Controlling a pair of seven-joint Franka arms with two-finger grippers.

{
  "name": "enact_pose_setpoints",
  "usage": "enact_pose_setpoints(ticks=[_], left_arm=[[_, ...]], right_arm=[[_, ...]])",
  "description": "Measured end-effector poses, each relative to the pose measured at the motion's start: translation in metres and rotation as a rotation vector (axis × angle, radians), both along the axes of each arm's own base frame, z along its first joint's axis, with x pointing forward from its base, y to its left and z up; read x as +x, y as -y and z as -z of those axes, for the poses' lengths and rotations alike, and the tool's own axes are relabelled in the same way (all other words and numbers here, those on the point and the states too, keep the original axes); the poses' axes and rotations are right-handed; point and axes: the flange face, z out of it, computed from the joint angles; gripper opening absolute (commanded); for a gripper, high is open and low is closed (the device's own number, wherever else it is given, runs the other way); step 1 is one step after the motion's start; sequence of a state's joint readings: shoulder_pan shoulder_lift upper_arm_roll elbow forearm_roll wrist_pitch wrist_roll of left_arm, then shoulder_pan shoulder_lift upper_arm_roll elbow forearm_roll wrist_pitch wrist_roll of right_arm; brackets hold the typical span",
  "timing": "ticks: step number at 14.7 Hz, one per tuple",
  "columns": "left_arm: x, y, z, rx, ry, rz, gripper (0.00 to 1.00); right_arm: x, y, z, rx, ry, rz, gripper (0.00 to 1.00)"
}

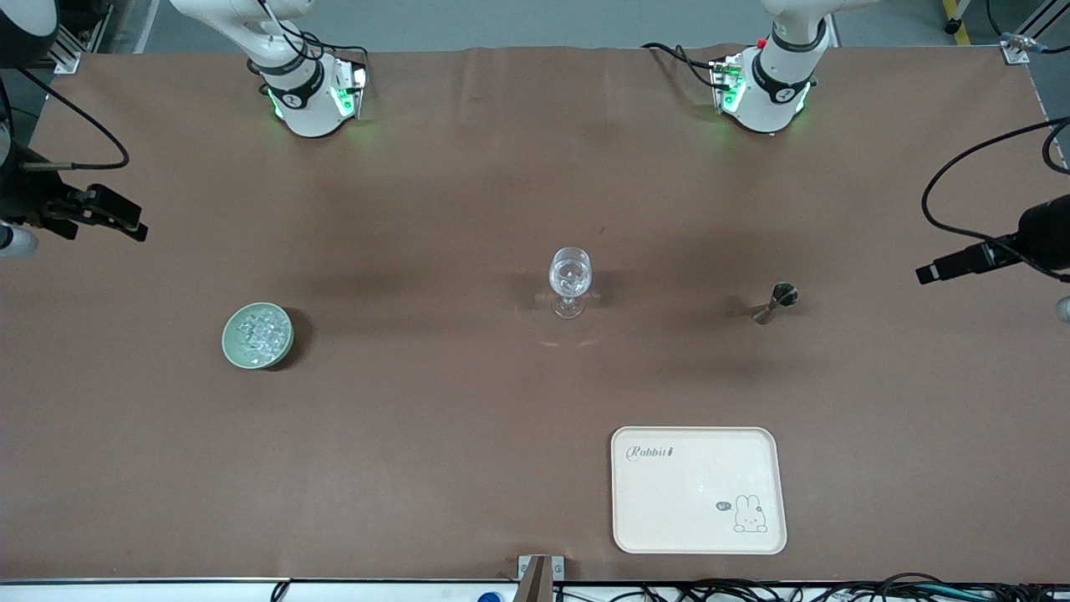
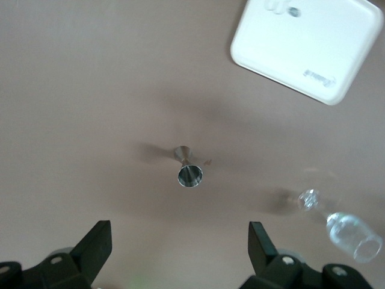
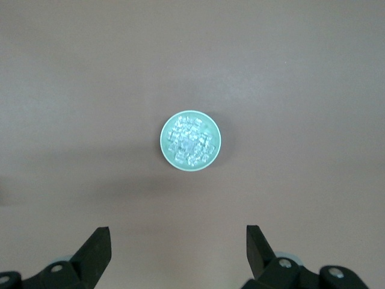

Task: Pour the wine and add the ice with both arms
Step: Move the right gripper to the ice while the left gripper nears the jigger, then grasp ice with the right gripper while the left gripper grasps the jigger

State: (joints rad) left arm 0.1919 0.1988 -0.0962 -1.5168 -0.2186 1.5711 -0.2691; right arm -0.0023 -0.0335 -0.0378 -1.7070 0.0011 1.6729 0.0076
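From my remote station I see a brown table with both arms drawn back high, neither touching anything. My left gripper hangs in the air over the metal jigger, its two black fingers spread wide with nothing between them. My right gripper hangs over the pale green bowl, fingers likewise parted and empty.

The ice lies heaped in the bowl, which sits toward the right arm's end of the table. In the right wrist view the clear cubes fill the bowl nearly to its rim.

A stemmed glass stands upright near the middle of the table, between bowl and jigger and well apart from both. The jigger stands upright toward the left arm's end, open cup up. In the left wrist view the glass shows near the edge of the frame.

A cream tray, printed with a small rabbit and the word "Rabbit", lies flat nearer the front camera than the jigger. Its corner shows in the left wrist view too.
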Motion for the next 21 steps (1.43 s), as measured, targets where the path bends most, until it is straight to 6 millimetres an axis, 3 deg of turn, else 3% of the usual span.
enact_pose_setpoints(ticks=[3, 7, 9, 12, 15, 17, 21], left_arm=[[0.012, 0.012, 0.038, 0.021, -0.125, -0.215, 1.00], [0.024, 0.024, 0.095, 0.009, -0.278, -0.399, 1.00], [0.026, 0.024, 0.123, -0.010, -0.333, -0.412, 1.00], [0.020, 0.014, 0.160, -0.107, -0.427, -0.469, 1.00], [0.009, -0.015, 0.196, -0.200, -0.503, -0.538, 1.00], [0.003, -0.032, 0.219, -0.278, -0.550, -0.586, 0.94], [-0.002, -0.052, 0.264, -0.380, -0.620, -0.648, 0.92]], right_arm=[[0.015, 0.007, 0.045, -0.002, 0.022, 0.012, 0.99], [0.032, 0.038, 0.148, -0.010, 0.052, 0.063, 0.99], [0.037, 0.042, 0.199, -0.014, 0.056, 0.070, 0.98], [0.049, 0.041, 0.254, -0.018, 0.055, 0.071, 0.98], [0.052, 0.036, 0.290, -0.018, 0.029, 0.119, 0.98], [0.052, 0.026, 0.299, -0.016, 0.010, 0.153, 0.96], [0.039, 0.018, 0.318, -0.017, -0.033, 0.186, 0.93]])
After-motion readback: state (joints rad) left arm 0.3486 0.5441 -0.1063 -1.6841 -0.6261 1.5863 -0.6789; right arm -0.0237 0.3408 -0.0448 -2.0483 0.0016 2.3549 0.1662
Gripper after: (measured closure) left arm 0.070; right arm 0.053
